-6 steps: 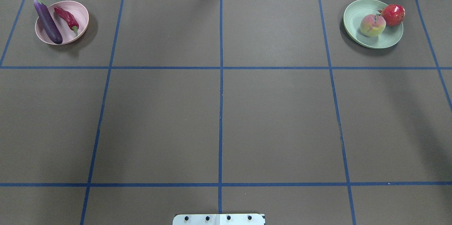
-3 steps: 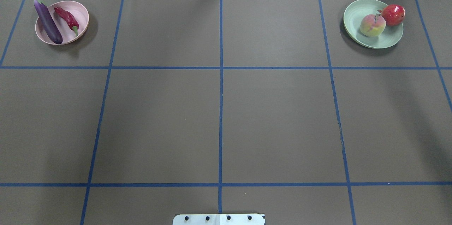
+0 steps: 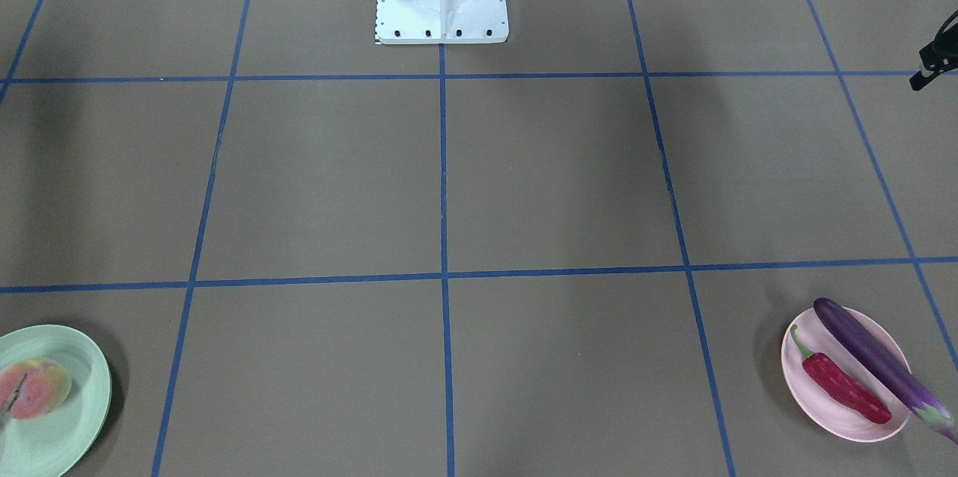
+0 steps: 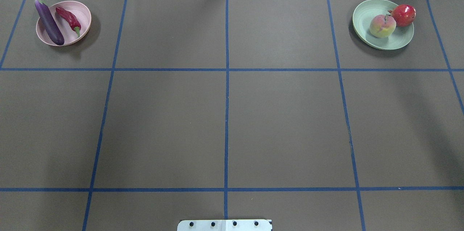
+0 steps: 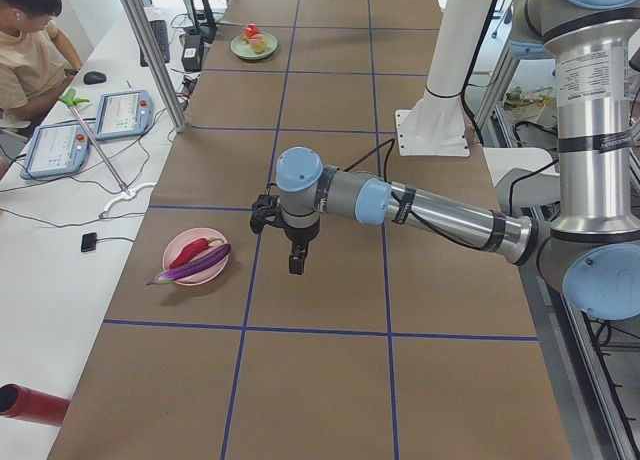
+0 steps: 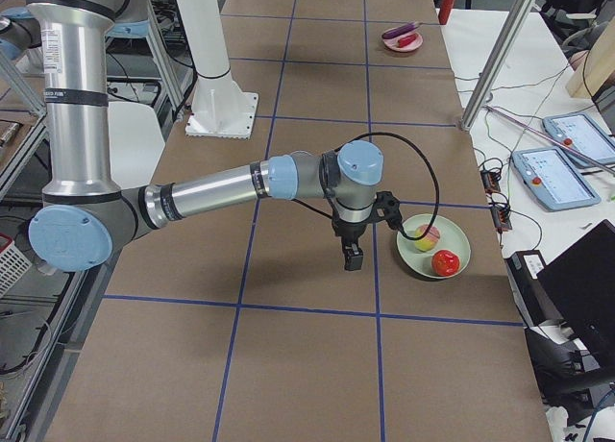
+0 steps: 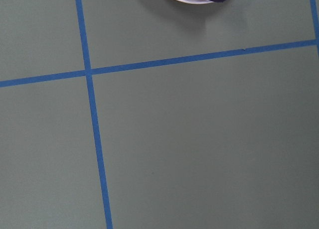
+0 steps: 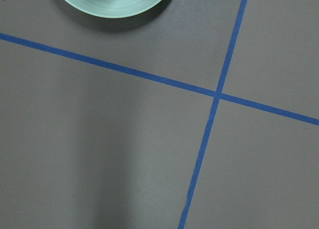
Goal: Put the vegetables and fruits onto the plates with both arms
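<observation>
Brown matting covers the table [image 4: 224,115], and the overhead view gives only it and the two loaded plates. The pink plate [image 4: 84,13] sits in the far left corner. The eggplant [image 4: 49,24] lies slanted over its left rim, with the pale cap end jutting past the far edge. The chili [image 4: 68,17] lies inside, just beside the eggplant. The green plate [image 4: 366,17] sits in the far right corner and carries the peach [image 4: 382,26] touching the pomegranate [image 4: 403,15], which rests near the rim.

Only the side views show the arms whole. The left arm [image 5: 440,212] stretches nearly level over the table with its wrist bent down. The left gripper [image 5: 296,260] hangs above bare matting near the pink plate, apart from it. The right arm [image 6: 211,192] mirrors this, and the right gripper [image 6: 352,255] hangs near the green plate. I cannot tell how either gripper's jaws stand (both are small and dark here). Each wrist camera catches just a plate's rim at its top edge
</observation>
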You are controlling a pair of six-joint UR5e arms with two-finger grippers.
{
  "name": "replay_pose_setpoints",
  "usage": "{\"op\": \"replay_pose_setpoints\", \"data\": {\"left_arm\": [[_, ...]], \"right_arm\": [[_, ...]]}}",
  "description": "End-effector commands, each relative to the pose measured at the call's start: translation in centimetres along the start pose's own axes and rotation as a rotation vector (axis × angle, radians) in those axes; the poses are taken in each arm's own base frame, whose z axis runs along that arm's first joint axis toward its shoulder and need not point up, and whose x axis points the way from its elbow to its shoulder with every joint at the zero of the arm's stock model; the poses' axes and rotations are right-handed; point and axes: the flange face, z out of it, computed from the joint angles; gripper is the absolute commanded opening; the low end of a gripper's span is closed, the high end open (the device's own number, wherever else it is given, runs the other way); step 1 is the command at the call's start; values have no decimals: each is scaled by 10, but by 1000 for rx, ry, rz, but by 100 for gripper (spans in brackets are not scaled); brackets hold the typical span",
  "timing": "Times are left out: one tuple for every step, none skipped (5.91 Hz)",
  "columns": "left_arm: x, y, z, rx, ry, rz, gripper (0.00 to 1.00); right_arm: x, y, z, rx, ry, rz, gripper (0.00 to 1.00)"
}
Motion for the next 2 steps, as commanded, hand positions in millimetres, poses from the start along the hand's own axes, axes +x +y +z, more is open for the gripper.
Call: {"op": "replay_pose_setpoints", "data": {"left_arm": [[1, 0, -1, 2, 0, 2, 100], [2, 0, -2, 4, -1, 5, 100]], "right_arm": [[1, 1, 2, -4, -1, 4, 100], [1, 1, 2, -4, -1, 4, 100]]}}
